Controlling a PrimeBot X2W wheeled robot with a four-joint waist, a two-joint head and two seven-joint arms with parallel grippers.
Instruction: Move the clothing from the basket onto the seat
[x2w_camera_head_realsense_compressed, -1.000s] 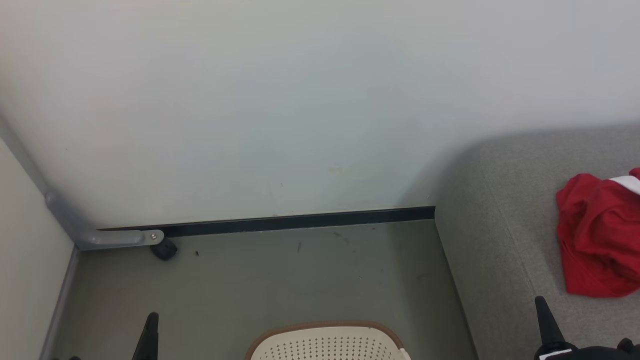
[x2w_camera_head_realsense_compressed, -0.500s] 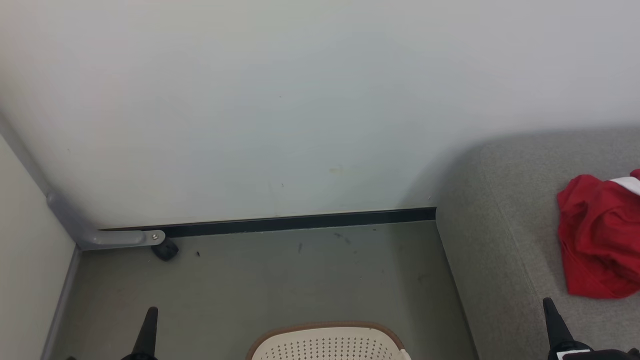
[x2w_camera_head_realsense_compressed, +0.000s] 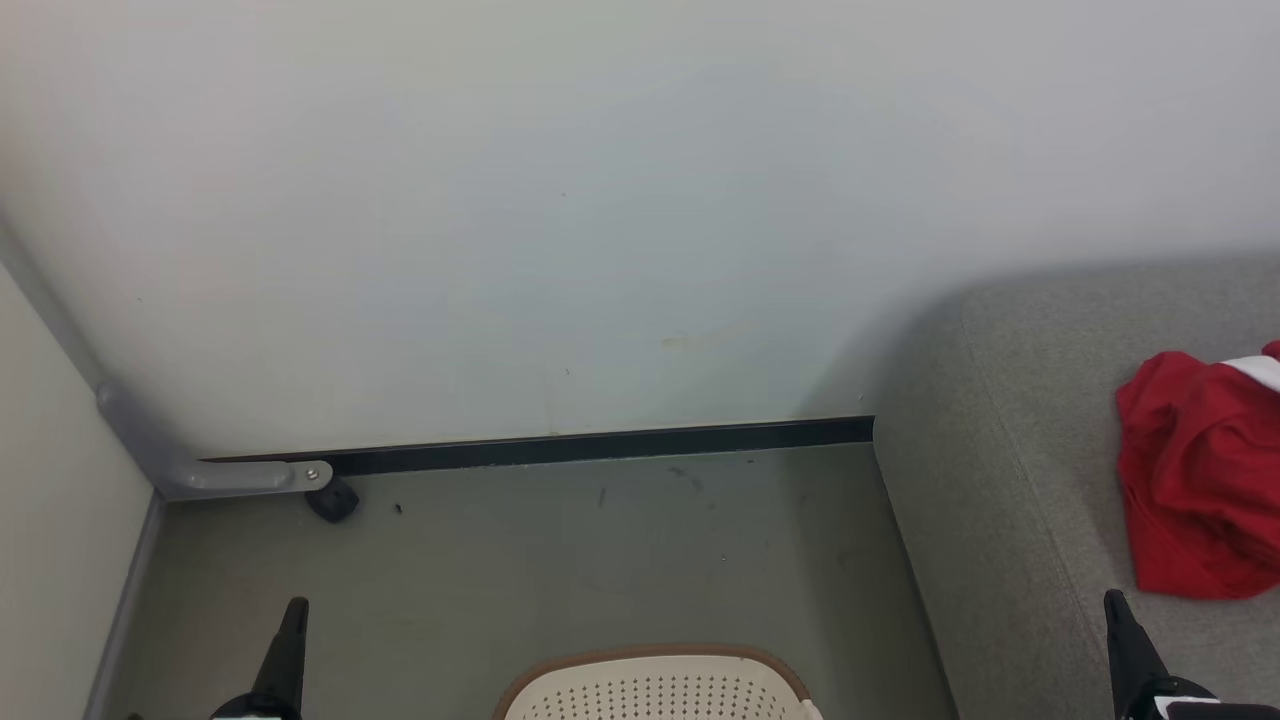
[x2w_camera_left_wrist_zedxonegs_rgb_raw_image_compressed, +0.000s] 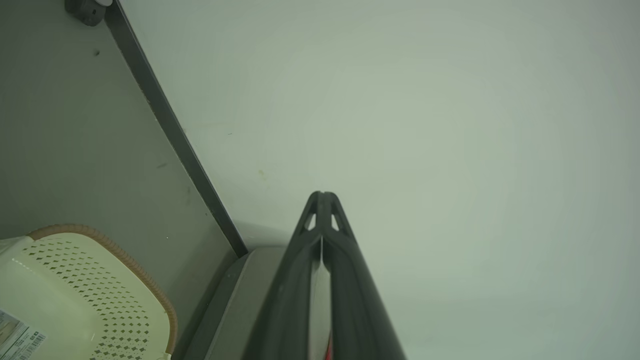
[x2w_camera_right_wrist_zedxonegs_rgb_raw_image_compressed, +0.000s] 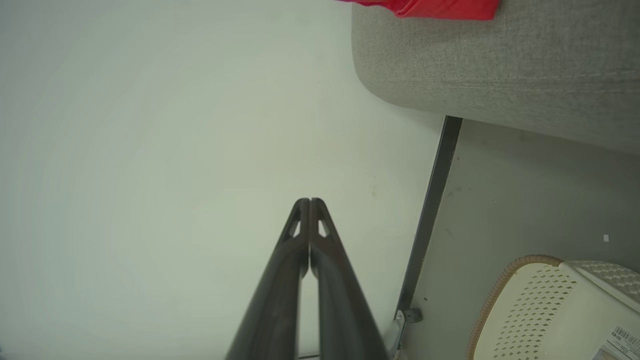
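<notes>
A crumpled garment (x2w_camera_head_realsense_compressed: 1195, 480) of soft bright red fabric, with a white trim band at its upper edge, lies bunched on the large grey upholstered seat (x2w_camera_head_realsense_compressed: 1020, 420). The oval cream-white perforated plastic basket (x2w_camera_head_realsense_compressed: 650, 690) with a brown woven-look rim stands on the grey-green floor (x2w_camera_head_realsense_compressed: 560, 560) beside the seat. The left gripper (x2w_camera_left_wrist_zedxonegs_rgb_raw_image_compressed: 322, 196) and the right gripper (x2w_camera_right_wrist_zedxonegs_rgb_raw_image_compressed: 310, 201) each have both dark fingers pressed together, pointing at the pale wall (x2w_camera_head_realsense_compressed: 600, 200).
</notes>
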